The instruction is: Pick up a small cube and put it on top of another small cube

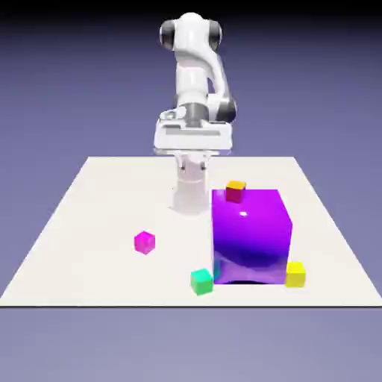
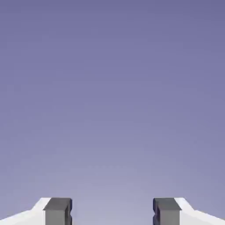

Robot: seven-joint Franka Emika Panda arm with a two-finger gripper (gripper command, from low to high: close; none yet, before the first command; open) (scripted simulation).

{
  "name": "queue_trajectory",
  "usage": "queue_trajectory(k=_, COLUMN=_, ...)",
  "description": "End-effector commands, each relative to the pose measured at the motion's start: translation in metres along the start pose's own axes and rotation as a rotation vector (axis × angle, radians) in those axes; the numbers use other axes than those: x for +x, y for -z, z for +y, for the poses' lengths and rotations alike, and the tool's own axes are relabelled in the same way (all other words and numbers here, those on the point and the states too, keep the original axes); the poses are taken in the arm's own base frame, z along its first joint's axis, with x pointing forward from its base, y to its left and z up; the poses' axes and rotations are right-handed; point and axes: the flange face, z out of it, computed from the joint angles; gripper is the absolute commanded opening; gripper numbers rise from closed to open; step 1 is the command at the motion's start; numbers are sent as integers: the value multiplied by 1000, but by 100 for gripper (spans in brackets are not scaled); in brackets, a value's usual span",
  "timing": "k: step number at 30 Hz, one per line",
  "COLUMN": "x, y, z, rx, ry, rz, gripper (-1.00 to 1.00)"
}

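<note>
A small magenta-pink cube [image 1: 145, 242] lies on the white table [image 1: 89, 224], toward the exterior view's left. Other small cubes lie around: a green one [image 1: 201, 281] near the front edge, a yellow one [image 1: 295, 274] at the front right, and a red one with a yellow top [image 1: 236, 191] on the big purple cube. My gripper [image 1: 192, 142] hangs high above the table's far side, well away from every cube. In the hand view the gripper [image 2: 112, 213] is open, with only the blue-violet backdrop between its grey fingertips [image 2: 58, 212].
A large glossy purple cube [image 1: 250, 235] stands right of the table's middle, with the green and yellow cubes close to its front corners. The robot's white base [image 1: 190, 190] rises near the table's middle.
</note>
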Motion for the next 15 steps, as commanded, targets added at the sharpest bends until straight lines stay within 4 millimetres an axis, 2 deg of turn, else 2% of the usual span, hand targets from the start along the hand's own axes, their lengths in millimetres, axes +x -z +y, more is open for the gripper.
queue_trajectory(k=1, x=2, y=-15, z=15, rx=-48, ry=-40, rz=-44, gripper=0)
queue_trajectory(k=5, x=4, y=-68, z=82, rx=-244, ry=-198, rz=-211, gripper=0)
queue_trajectory(k=8, x=-2, y=-98, z=136, rx=-395, ry=-317, rz=-329, gripper=0)
queue_trajectory(k=12, x=-18, y=-125, z=211, rx=-598, ry=-478, rz=-473, gripper=0)
queue_trajectory(k=15, x=-34, y=-133, z=267, rx=-751, ry=-601, rz=-570, gripper=0)
